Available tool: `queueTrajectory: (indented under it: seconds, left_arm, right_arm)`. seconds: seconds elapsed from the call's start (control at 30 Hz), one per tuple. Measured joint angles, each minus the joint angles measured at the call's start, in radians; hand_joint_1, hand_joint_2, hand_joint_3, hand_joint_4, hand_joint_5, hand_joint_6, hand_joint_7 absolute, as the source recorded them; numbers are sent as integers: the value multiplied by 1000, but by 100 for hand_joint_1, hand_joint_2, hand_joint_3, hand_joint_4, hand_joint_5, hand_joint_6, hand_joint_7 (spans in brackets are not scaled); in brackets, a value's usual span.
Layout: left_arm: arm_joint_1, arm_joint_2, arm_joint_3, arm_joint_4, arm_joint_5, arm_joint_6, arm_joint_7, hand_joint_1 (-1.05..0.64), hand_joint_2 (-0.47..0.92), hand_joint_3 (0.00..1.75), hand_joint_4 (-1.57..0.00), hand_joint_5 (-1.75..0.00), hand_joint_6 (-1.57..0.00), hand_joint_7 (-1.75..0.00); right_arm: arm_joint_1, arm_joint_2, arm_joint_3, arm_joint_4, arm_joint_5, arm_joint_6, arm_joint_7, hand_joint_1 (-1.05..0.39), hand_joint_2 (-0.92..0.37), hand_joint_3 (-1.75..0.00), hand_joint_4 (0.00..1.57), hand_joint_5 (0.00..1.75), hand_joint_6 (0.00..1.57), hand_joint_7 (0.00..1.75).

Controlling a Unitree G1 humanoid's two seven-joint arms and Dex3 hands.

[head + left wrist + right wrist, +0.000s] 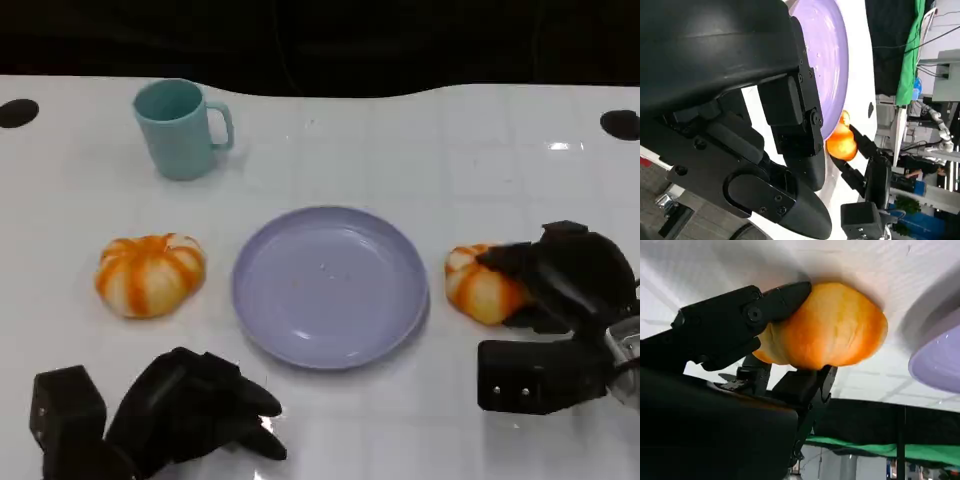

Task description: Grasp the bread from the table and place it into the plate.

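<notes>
Plate (330, 285), lavender, sits at the middle of the white table (420, 150) with nothing in it. A teal mug (180, 128) stands well behind it toward the far left, handle turned to the right. Another orange-striped bun (150, 273) lies on the table left of the plate, apart from its rim and untouched.

The bread (480, 285) lies on the table just right of the plate, near its rim. Nothing lies between the bread and the plate.

The right hand (560, 285) is at the bread. In the right wrist view, black fingers (740, 320) press against one side of the bread (830, 330) and another finger sits against its opposite side, so the hand grips it. The left wrist view shows the same grip from across the plate (827, 55).

The left hand (190, 410) rests low at the near left, fingers curled inward and holding nothing, well apart from both buns.
</notes>
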Motion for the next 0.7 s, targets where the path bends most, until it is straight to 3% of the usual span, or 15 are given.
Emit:
queueTrajectory:
  seconds: [0.13,0.23,0.33,0.57,0.7]
  left_arm:
    - [1,0,-1,-7,0,7,0,-105,77,0,-157,-23,-157,-1]
    - [2,0,-2,-12,0,8,0,-105,77,0,-157,-23,-157,0]
    - [3,0,-2,-12,0,7,0,-105,77,0,-157,-23,-157,0]
    - [3,0,-2,-12,0,8,0,-105,77,0,-157,-22,-157,0]
    - [3,-1,-3,-10,4,5,1,-105,78,1,-157,-22,-157,0]
  right_arm:
    - [-5,4,22,31,-2,-14,-79,-18,-84,-26,87,175,63,173]
    - [-9,6,24,35,0,-22,-101,-19,-57,-76,87,175,63,175]
    - [-10,10,23,35,8,-42,-137,-18,-46,-96,89,175,64,175]
    - [-21,14,7,30,42,-80,-198,-17,-39,-110,93,175,67,175]
    - [-25,12,-22,-50,75,-114,-194,-18,-39,-119,96,175,70,175]
